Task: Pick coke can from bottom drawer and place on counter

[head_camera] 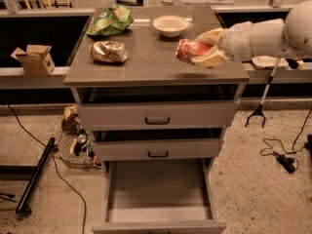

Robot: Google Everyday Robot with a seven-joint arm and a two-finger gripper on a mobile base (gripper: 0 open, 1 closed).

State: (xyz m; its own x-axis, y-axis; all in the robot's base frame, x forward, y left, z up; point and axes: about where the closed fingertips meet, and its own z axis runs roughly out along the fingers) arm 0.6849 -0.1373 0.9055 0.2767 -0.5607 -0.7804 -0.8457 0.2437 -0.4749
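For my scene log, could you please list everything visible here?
coke can: one, red-orange, in the gripper above the counter's right side
counter: one, grey-brown, cabinet top
bottom drawer: one, grey, open
upper drawers: two, grey, black handles
chip bag: one, green, counter back left
foil bag: one, gold-brown, counter left
bowl: one, white, counter back
cardboard box: one, brown, left ledge
gripper: one, cream, shut on the coke can

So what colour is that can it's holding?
Red-orange with white markings; the camera view shows the coke can in the jaws over the counter.
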